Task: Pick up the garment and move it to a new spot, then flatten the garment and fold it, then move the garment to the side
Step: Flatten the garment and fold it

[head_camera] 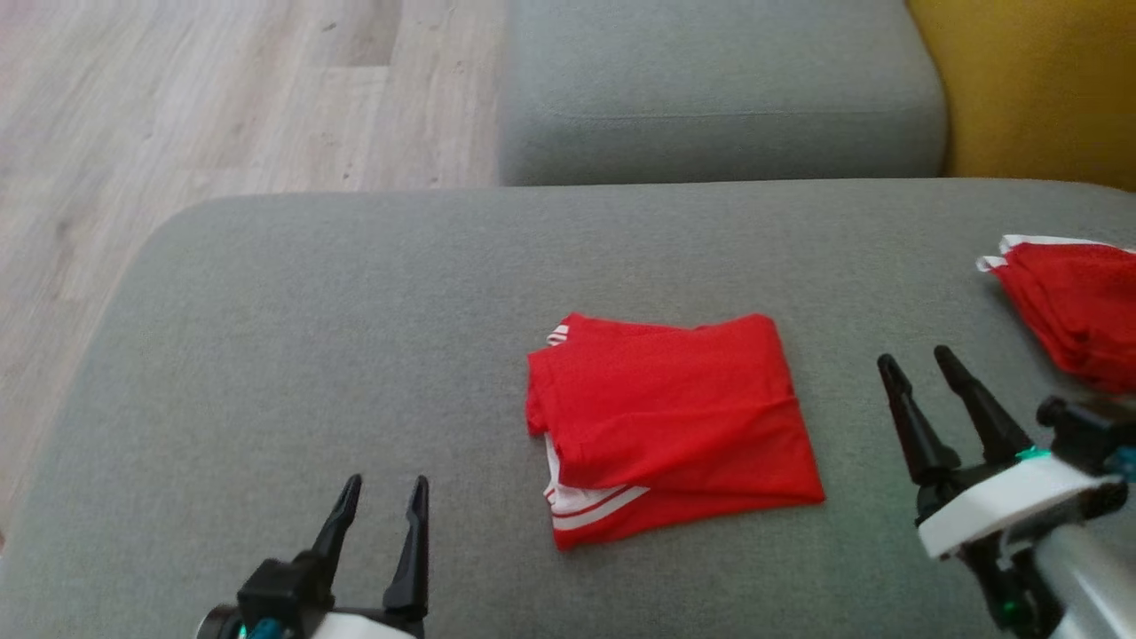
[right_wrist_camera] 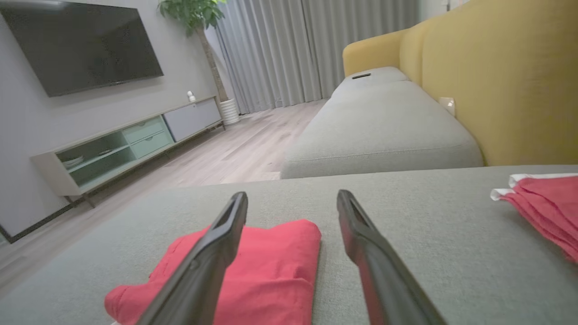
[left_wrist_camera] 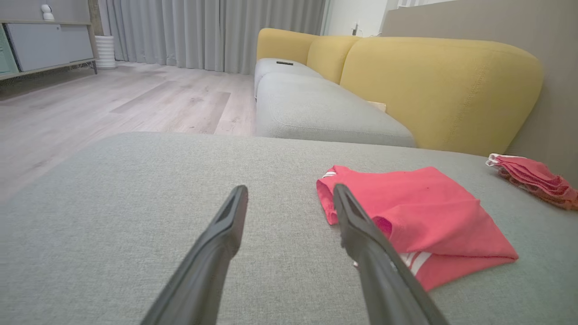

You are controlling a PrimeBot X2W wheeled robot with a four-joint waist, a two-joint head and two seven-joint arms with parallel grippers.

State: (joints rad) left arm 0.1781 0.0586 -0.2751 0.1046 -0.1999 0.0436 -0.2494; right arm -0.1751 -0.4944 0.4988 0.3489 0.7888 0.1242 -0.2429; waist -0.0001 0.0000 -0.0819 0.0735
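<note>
The garment (head_camera: 666, 426) is red with white stripes and lies folded into a rough square on the grey cushion (head_camera: 266, 355), near its middle. My left gripper (head_camera: 386, 497) stands open at the lower left, a short way left of the garment (left_wrist_camera: 420, 216), nothing between its fingers. To the right of the fold, my right gripper (head_camera: 919, 364) hovers open and empty. In the right wrist view the garment (right_wrist_camera: 253, 271) lies under and left of the right gripper (right_wrist_camera: 291, 201). The left gripper (left_wrist_camera: 289, 194) points past the garment's left edge.
A second red and white cloth pile (head_camera: 1074, 302) lies at the cushion's right edge. Another grey seat cushion (head_camera: 710, 89) and a yellow backrest (head_camera: 1029, 89) stand beyond. Wooden floor (head_camera: 177, 106) drops off to the left. A TV cabinet (right_wrist_camera: 122, 144) stands across the room.
</note>
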